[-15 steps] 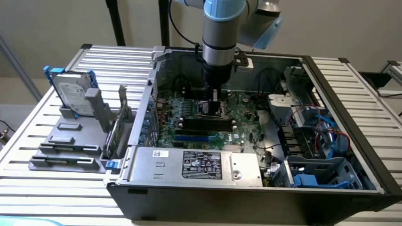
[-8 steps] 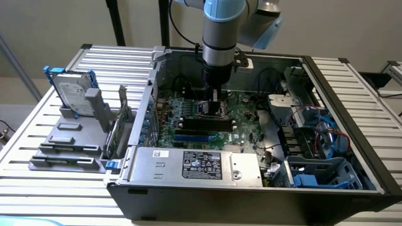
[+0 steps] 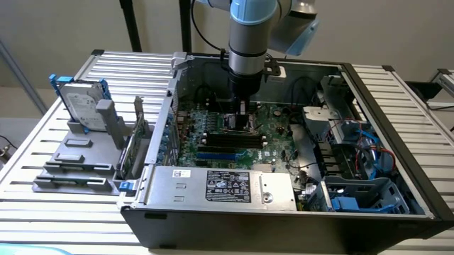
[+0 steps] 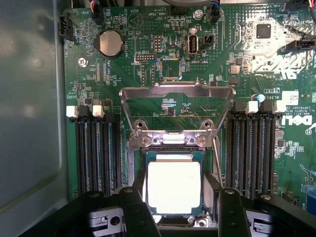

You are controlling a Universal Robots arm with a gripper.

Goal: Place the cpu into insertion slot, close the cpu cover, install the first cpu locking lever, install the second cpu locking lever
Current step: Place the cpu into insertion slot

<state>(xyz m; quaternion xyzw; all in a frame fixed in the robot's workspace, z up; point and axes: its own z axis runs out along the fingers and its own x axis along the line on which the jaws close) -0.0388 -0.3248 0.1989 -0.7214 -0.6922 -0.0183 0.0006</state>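
The cpu (image 4: 174, 185), a pale square chip, lies flat inside the insertion slot (image 4: 132, 160), whose silvery rim frames it. The cpu cover (image 4: 177, 91), a thin metal frame with a window, stands swung up and open beyond the slot. My gripper (image 4: 181, 213) is open, with its two black fingers (image 4: 136, 212) standing on either side of the cpu and holding nothing. A thin wire lever (image 4: 217, 158) runs along one side of the slot. In the exterior view my gripper (image 3: 241, 121) hangs straight down over the green motherboard (image 3: 212, 125) inside the computer case.
Long black memory slots (image 4: 96, 153) flank the socket on both sides. The case walls (image 3: 174, 85) surround the board. A silver power supply (image 3: 227, 186) sits at the front, and cables with blue drive bays (image 3: 362, 194) lie at the exterior view's right. A hard drive (image 3: 82, 103) stands on the table outside.
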